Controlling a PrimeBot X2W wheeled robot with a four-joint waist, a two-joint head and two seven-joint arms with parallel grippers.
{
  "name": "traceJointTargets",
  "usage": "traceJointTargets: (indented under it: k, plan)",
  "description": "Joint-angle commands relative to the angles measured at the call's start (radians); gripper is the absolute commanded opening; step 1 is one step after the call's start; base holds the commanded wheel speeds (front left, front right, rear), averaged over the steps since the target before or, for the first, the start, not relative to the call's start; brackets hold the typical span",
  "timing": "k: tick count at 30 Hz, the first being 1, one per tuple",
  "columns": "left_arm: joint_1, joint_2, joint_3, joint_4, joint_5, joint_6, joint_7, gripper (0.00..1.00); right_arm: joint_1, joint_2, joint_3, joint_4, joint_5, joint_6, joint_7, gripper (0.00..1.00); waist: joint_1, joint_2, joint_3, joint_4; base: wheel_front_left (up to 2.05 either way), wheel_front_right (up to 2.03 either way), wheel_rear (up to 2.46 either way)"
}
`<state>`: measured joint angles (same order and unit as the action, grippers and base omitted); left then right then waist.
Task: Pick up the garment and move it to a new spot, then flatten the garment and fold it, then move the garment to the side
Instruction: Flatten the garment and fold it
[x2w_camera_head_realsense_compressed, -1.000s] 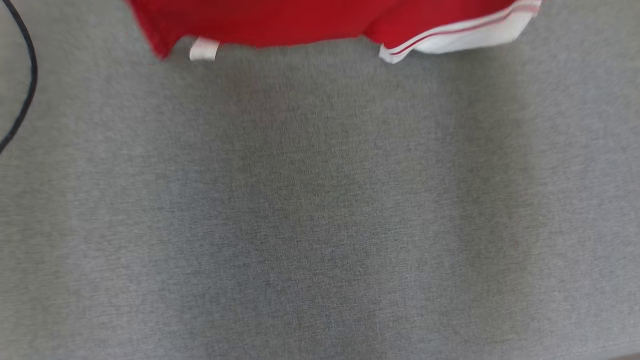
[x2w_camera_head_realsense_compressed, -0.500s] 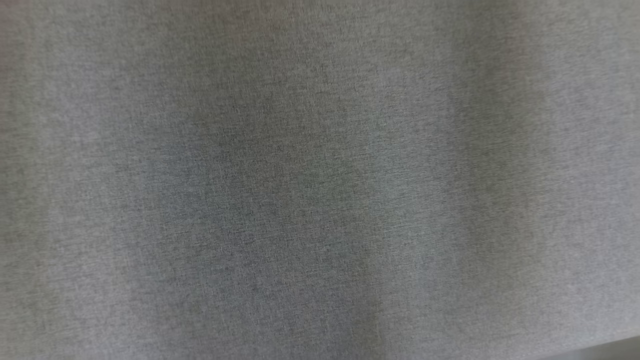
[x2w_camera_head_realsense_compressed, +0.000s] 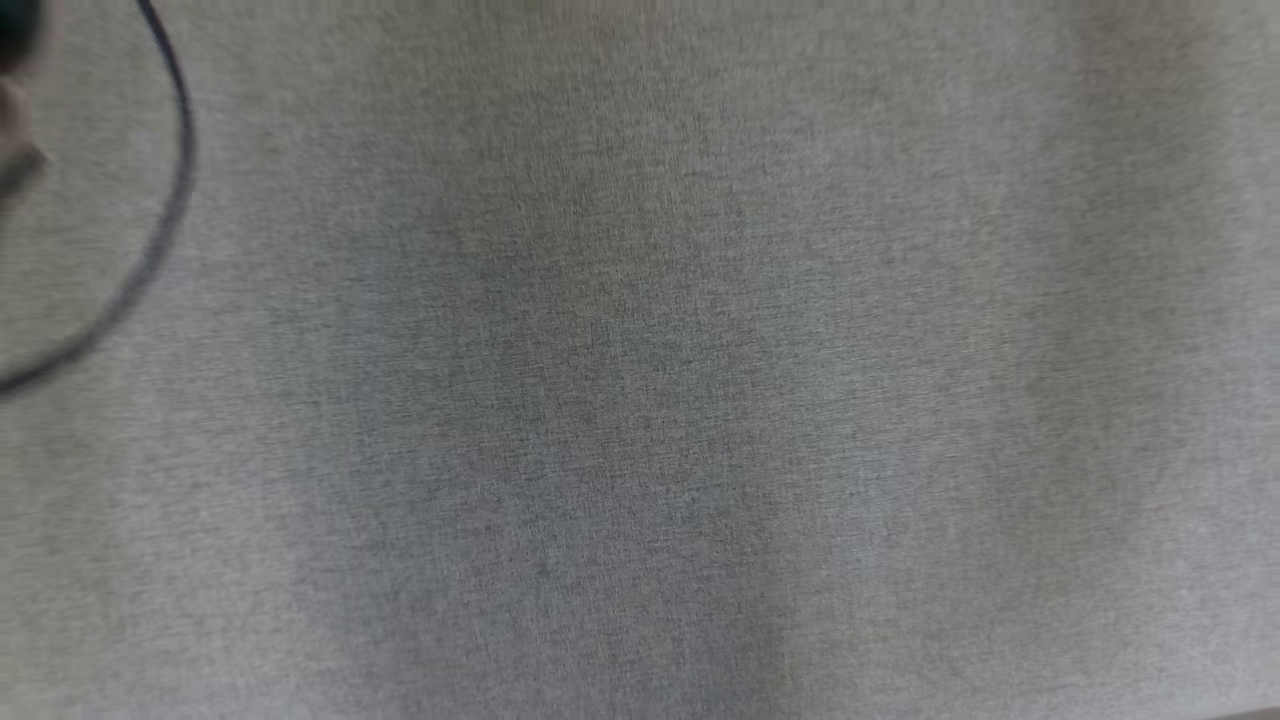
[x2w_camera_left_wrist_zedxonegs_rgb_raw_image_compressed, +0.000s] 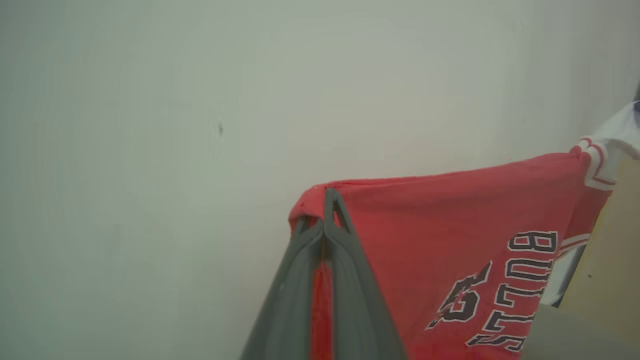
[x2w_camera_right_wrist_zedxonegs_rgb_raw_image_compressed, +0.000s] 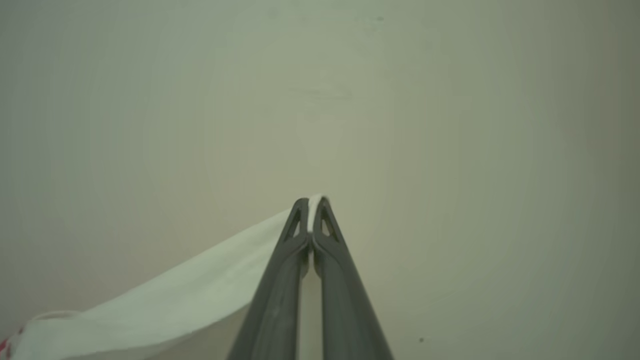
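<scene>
While the soft red jersey (x2w_camera_left_wrist_zedxonegs_rgb_raw_image_compressed: 440, 215) hangs stretched between them, I see my left hand (x2w_camera_left_wrist_zedxonegs_rgb_raw_image_compressed: 327, 192) clenched on its red corner and my right hand (x2w_camera_right_wrist_zedxonegs_rgb_raw_image_compressed: 311, 200) pinching its white trim, both slim and tapered.

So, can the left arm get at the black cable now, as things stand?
Probably not. The left gripper is shut on a corner of the red garment, which the right gripper also holds, so it is not free. How far the cable lies from it I cannot tell.
</scene>
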<state>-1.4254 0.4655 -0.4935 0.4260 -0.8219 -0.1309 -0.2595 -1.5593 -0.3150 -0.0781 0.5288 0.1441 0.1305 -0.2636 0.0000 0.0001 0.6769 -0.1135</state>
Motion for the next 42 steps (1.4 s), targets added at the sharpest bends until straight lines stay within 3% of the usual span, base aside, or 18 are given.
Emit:
traceJointTargets:
  k: [1,8,14,15,17,22,26,33,42]
  plan:
    - [0.043,0.011,-0.021,-0.019,-0.035,0.002,-0.003,0.0,0.046,-0.014,0.0,0.003,0.025,0.0,0.008,0.0,0.0,-0.0001,-0.044,0.013,0.0,0.0,0.0]
    - [0.239,0.118,-0.159,-0.142,-0.133,0.001,0.01,0.0,0.326,-0.019,0.046,-0.064,0.128,0.0,0.222,0.0,0.0,-0.0001,-0.174,0.026,0.0,0.0,0.0]
    - [0.437,0.199,-0.226,-0.201,-0.184,0.001,0.009,0.0,0.653,0.0,0.04,-0.274,0.204,0.0,0.48,0.0,0.0,-0.0001,-0.29,0.034,0.0,0.0,0.0]
    - [0.508,0.218,-0.238,-0.218,-0.193,0.009,0.008,0.0,0.759,0.011,0.014,-0.358,0.199,0.0,0.579,0.0,0.0,-0.0001,-0.324,0.037,0.0,0.0,0.0]
    - [0.585,0.222,-0.255,-0.239,-0.201,0.023,0.005,0.0,0.865,0.033,-0.012,-0.445,0.184,0.0,0.671,0.0,0.0,-0.0001,-0.36,0.041,0.0,0.0,0.0]
    - [0.777,0.212,-0.272,-0.29,-0.217,0.08,-0.003,0.0,1.111,0.081,-0.082,-0.627,0.126,0.0,0.889,0.0,0.0,-0.0001,-0.433,0.051,0.0,0.0,0.0]
    - [0.875,0.193,-0.279,-0.318,-0.2,0.11,-0.005,0.0,1.243,0.108,-0.119,-0.688,0.09,0.0,1.0,0.0,0.0,-0.0001,-0.464,0.062,0.0,0.0,0.0]
    - [1.071,0.109,-0.242,-0.321,-0.14,0.157,-0.006,0.0,1.498,0.146,-0.162,-0.798,0.034,0.0,1.266,0.0,0.0,-0.0001,-0.521,0.081,0.0,0.0,0.0]
    - [1.205,0.071,-0.282,-0.254,-0.061,0.215,-0.006,0.0,1.643,0.185,-0.185,-0.886,0.04,0.0,1.443,0.0,0.0,-0.0001,-0.552,0.084,0.0,0.0,0.0]
